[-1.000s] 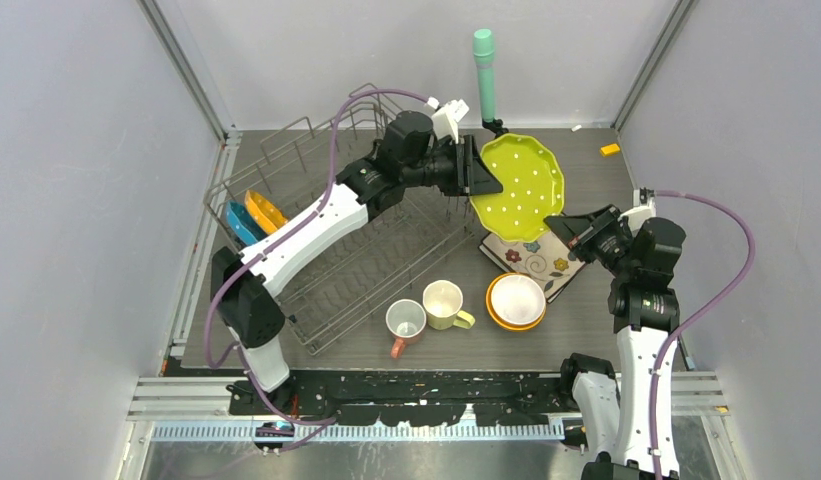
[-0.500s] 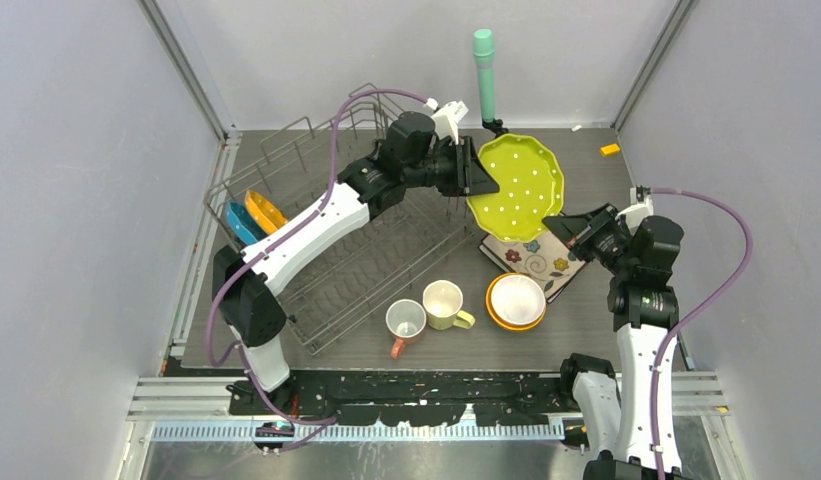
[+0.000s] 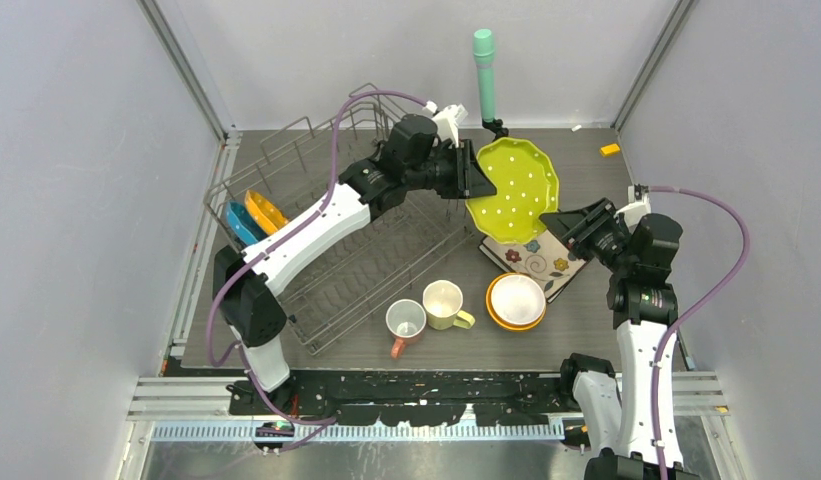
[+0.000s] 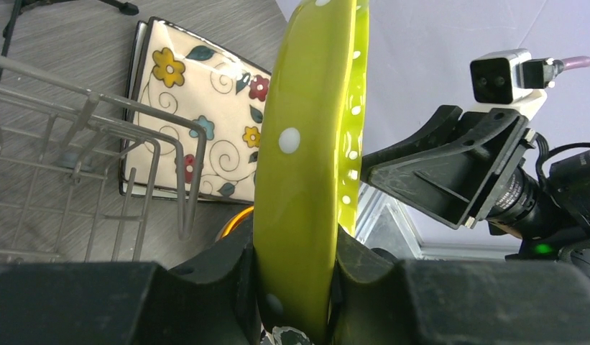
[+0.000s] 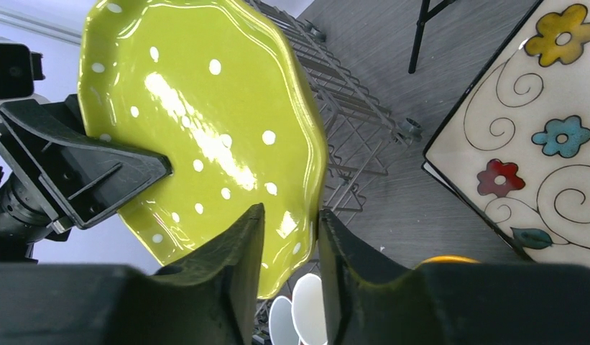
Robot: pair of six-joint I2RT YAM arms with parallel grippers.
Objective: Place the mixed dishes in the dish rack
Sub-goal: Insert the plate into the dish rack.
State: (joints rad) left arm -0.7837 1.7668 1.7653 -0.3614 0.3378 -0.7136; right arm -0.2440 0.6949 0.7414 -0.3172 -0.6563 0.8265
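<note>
My left gripper (image 3: 478, 170) is shut on the rim of the yellow-green dotted plate (image 3: 514, 188) and holds it on edge in the air past the right end of the dish rack (image 3: 366, 270). The left wrist view shows both black fingers (image 4: 227, 266) pressed on the plate (image 4: 306, 144). My right gripper (image 3: 568, 222) is open at the plate's lower right rim. In the right wrist view the plate (image 5: 198, 122) shows through the gap between its fingers (image 5: 238, 259). Blue (image 3: 238, 222) and orange (image 3: 264, 210) plates stand in the rack.
A white square flowered plate (image 3: 534, 258) lies under the held plate. A white bowl in an orange bowl (image 3: 515, 300), a pale-yellow mug (image 3: 444, 303) and a white mug (image 3: 406, 322) with an orange-red handle stand by the rack's near right. A green-topped cylinder on a tripod (image 3: 483, 70) stands behind.
The left gripper has held the yellow-green plate almost still. The right gripper has hardly moved, staying at the plate's rim.
</note>
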